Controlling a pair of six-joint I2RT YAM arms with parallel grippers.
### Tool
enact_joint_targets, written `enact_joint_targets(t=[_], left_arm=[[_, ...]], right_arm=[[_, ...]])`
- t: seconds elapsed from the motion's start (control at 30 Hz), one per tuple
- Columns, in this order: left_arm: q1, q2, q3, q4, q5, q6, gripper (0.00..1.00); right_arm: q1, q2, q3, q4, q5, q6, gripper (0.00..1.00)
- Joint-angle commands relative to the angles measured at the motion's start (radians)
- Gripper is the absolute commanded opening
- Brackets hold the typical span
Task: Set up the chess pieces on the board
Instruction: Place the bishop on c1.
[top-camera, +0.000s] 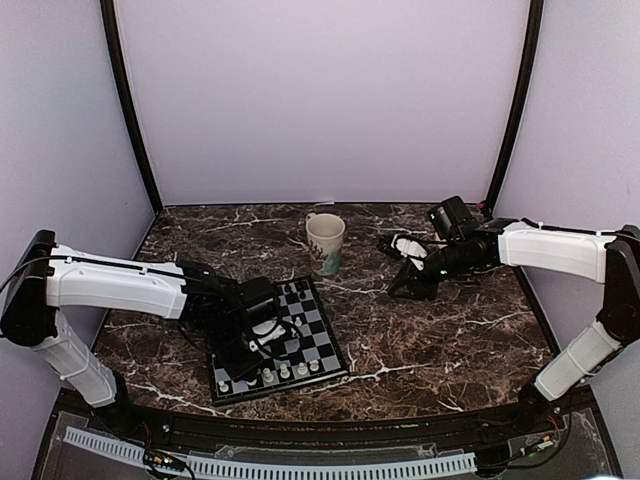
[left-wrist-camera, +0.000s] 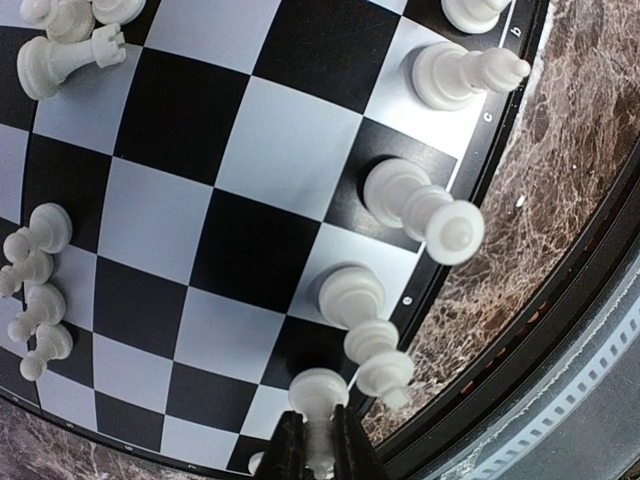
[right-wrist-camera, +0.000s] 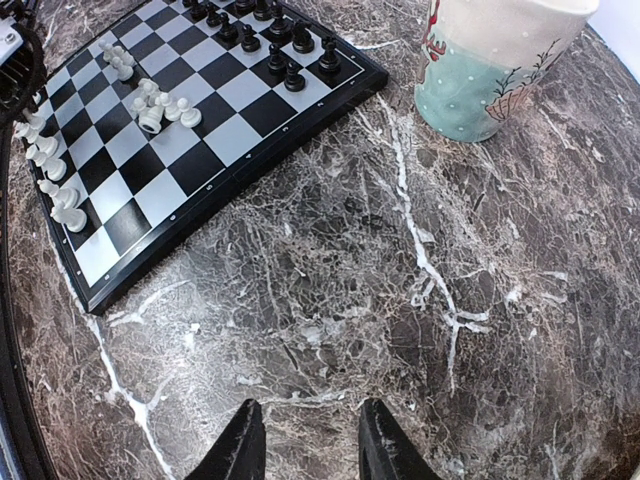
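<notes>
The board lies between the arms, near the table's front edge. My left gripper is shut on a white chess piece, whose round base hangs over a square beside the board's border. In the same row along that edge stand five white pieces. Small white pieces lie loose on the left. In the top view my left gripper is over the board's near half. My right gripper stands open over bare marble, right of the board. Black pieces stand on its far side.
A cream and teal mug stands behind the board, and shows in the right wrist view as the mug at upper right. The dark marble tabletop has a black front rail. Purple walls enclose the back and sides.
</notes>
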Motion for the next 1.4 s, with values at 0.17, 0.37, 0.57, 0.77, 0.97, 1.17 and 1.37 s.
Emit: enact_joint_targets(t=[0.17, 0.37, 0.57, 0.77, 0.97, 1.17, 1.37], left_arm=[[-0.008, 0.019, 0.008, 0.014, -0.012, 0.015, 0.10], [-0.011, 0.041, 0.021, 0.006, -0.025, 0.026, 0.11], [-0.012, 0.047, 0.024, -0.005, -0.035, 0.025, 0.17], [-0.013, 0.037, 0.022, -0.019, -0.047, 0.021, 0.22], [-0.013, -0.002, 0.047, -0.040, -0.035, 0.040, 0.31], [-0.010, -0.081, 0.136, -0.055, -0.095, 0.103, 0.38], [0.074, -0.065, 0.230, 0.035, -0.127, 0.156, 0.42]], right_arm=[[0.000, -0.005, -0.003, 0.011, -0.012, -0.007, 0.33], [0.000, -0.006, -0.003, 0.009, -0.011, -0.008, 0.33], [0.000, -0.012, -0.006, 0.011, -0.009, -0.008, 0.33], [-0.001, -0.011, -0.005, 0.011, -0.012, -0.010, 0.33], [0.000, -0.018, 0.005, 0.002, -0.016, -0.006, 0.33], [0.000, -0.044, 0.122, -0.067, -0.059, 0.006, 0.33], [-0.001, -0.022, 0.292, -0.159, -0.078, 0.002, 0.34]])
